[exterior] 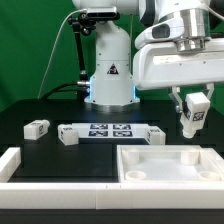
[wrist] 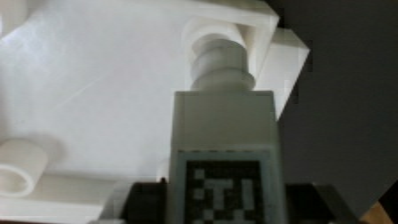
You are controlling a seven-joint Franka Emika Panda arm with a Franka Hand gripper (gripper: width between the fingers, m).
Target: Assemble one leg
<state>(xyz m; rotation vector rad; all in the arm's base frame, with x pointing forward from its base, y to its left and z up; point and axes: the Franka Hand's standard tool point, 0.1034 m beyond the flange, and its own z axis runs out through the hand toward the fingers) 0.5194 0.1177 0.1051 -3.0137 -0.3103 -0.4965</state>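
Note:
My gripper (exterior: 192, 106) is shut on the leg (exterior: 190, 121), a small white square post with a black-and-white tag. It holds the leg upright in the air above the far right corner of the large white tray-like piece (exterior: 150, 172). In the wrist view the leg (wrist: 222, 120) runs out from between my dark fingers (wrist: 151, 205), tag facing the camera. Its round threaded end (wrist: 221, 58) points at the corner of the tray-like piece (wrist: 89, 90). The gripper (wrist: 222, 208) grips the leg's tagged end.
The marker board (exterior: 108, 130) lies mid-table. Loose legs lie at its two ends (exterior: 68, 135) (exterior: 155, 136), and one further toward the exterior view's left (exterior: 37, 128). A white wall (exterior: 12, 160) edges the front left. A round boss (wrist: 22, 165) stands inside the tray-like piece.

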